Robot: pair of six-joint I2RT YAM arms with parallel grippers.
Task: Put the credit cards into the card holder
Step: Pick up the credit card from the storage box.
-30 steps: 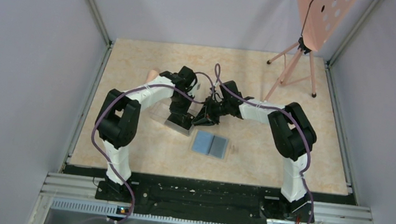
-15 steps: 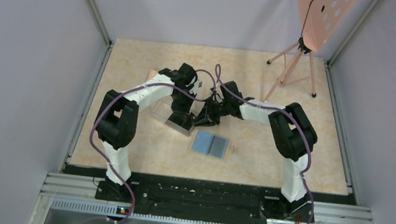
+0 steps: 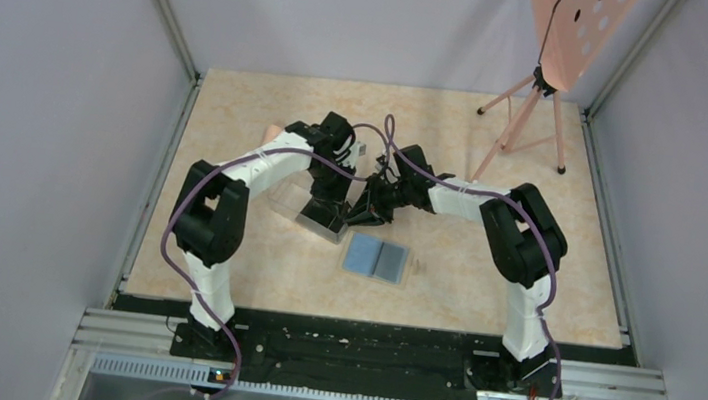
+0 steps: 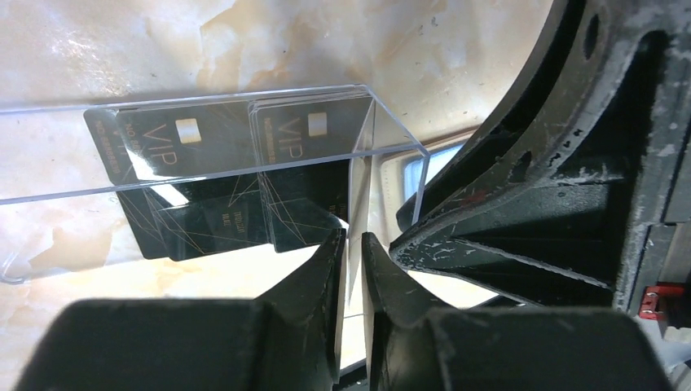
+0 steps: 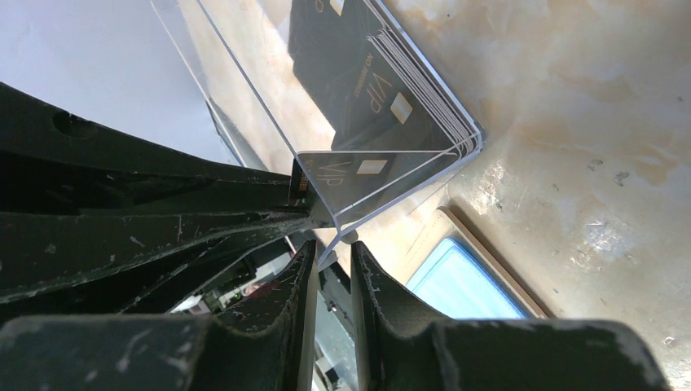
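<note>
Several black credit cards marked VIP stand stacked inside a clear plastic box. Both arms meet at this box. My left gripper straddles a card standing on edge at the box's end, jaws nearly together with a sliver of light beside the card; a pinch cannot be made out. My right gripper is part open at the box's near corner. The card holder lies open and flat, grey-blue side up, just in front of the box.
A pink tripod stand with a perforated board stands at the back right. A small pink object lies behind the left arm. Grey walls and metal rails bound the marbled table.
My left wrist has shifted slightly up and to the right at the box. The right arm, box and card holder have stayed where they were.
</note>
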